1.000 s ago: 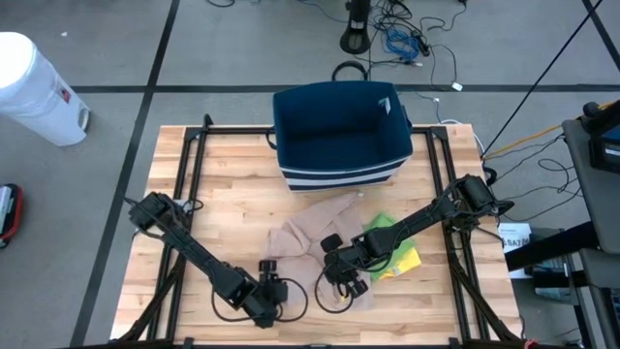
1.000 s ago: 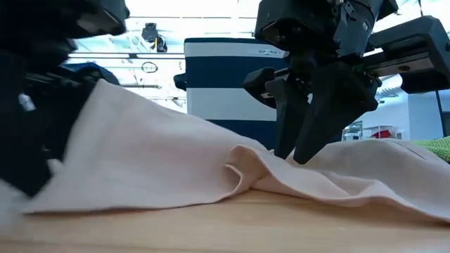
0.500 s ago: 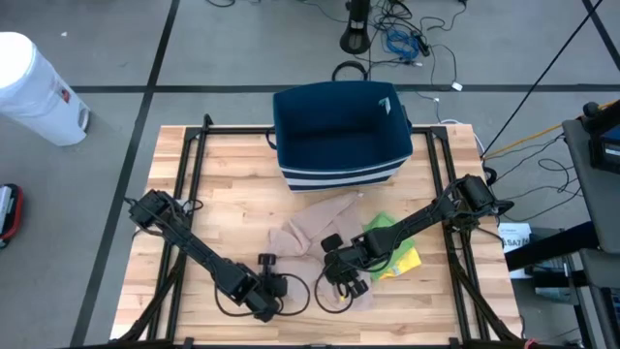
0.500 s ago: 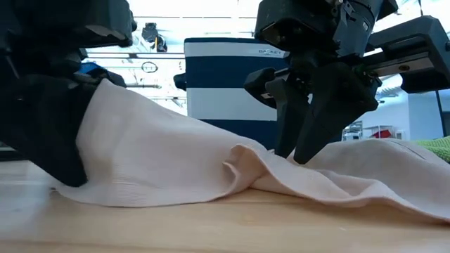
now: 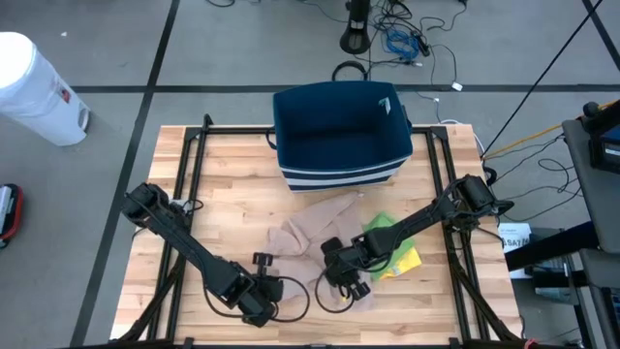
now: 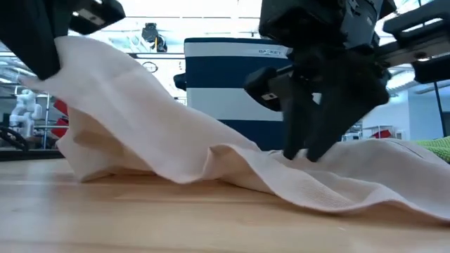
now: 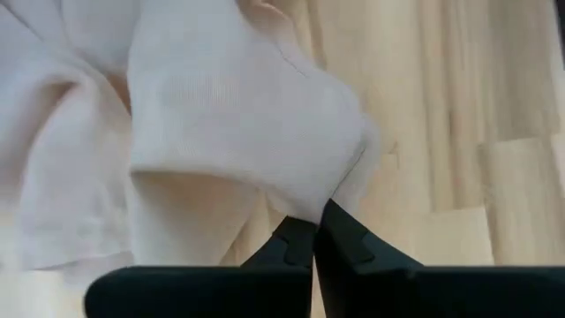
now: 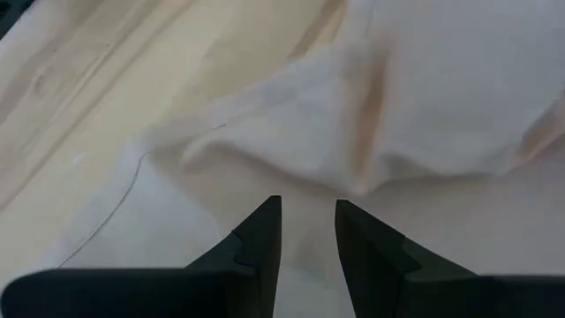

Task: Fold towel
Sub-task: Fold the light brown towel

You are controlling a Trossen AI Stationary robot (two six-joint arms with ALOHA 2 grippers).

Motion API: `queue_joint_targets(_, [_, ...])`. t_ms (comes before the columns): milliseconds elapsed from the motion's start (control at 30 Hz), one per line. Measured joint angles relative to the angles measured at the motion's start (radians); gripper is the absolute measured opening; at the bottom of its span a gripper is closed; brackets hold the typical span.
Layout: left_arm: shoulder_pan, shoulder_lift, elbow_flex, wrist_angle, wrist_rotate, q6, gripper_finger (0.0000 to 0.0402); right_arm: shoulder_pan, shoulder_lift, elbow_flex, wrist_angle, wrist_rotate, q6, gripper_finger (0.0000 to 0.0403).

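A beige towel (image 5: 308, 233) lies crumpled on the wooden table, in front of the blue basket (image 5: 339, 131). My left gripper (image 5: 269, 289) is shut on the towel's near left end and holds it raised, high at the left of the low view (image 6: 60, 49). From there the cloth slopes down to the table (image 6: 211, 158). My right gripper (image 5: 347, 281) stands on the towel's near right part (image 6: 304, 154). Its fingers are a little apart with the cloth below them (image 8: 307, 216). My left gripper pinches a rounded fold at the towel's end (image 7: 305, 190) between its two fingertips, coming steeply from above. That end is lifted clear; the cloth hangs slack below it and runs down onto the table. My right gripper rests its parted fingertips on a bunch of the towel (image 8: 309, 190), slanting down from above. That part lies on the table.
The blue striped basket stands at the table's far middle. A green and yellow cloth (image 5: 397, 250) lies under my right arm, right of the towel. Black frame rails (image 5: 189, 174) run along both sides of the table. Bare wood (image 6: 140, 218) lies in front of the towel.
My left gripper has gone up with the towel's near left end, which was low by the table and now hangs well above it. The towel's right part has stayed on the table under my right gripper.
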Motion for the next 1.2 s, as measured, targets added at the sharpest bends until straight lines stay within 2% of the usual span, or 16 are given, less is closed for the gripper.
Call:
queue_joint_targets(167, [0.001, 0.000, 0.039, -0.164, -0.002, -0.012, 0.0001, 0.017, 0.000, 0.000, -0.078, -0.039, -0.001, 0.0098])
queue_joint_targets(267, [0.005, 0.001, 0.039, -0.199, 0.001, -0.040, 0.0001, 0.035, 0.000, 0.000, -0.093, -0.079, -0.004, 0.0098])
queue_joint_targets(400, [0.004, 0.001, 0.039, -0.172, 0.027, -0.035, 0.0004, 0.059, 0.000, 0.000, -0.101, -0.130, -0.008, 0.0098])
queue_joint_targets(800, [-0.005, 0.001, 0.039, -0.170, 0.030, -0.039, 0.0011, 0.113, 0.044, 0.000, -0.084, -0.135, 0.006, 0.0098])
queue_joint_targets(1000, [-0.014, 0.001, 0.039, -0.152, 0.069, -0.036, 0.0011, 0.126, 0.065, 0.006, -0.144, -0.219, 0.058, 0.0098])
queue_joint_targets(1200, [-0.019, 0.001, 0.039, -0.015, 0.121, 0.028, 0.0011, 0.154, 0.054, 0.003, -0.245, -0.305, 0.116, 0.0098])
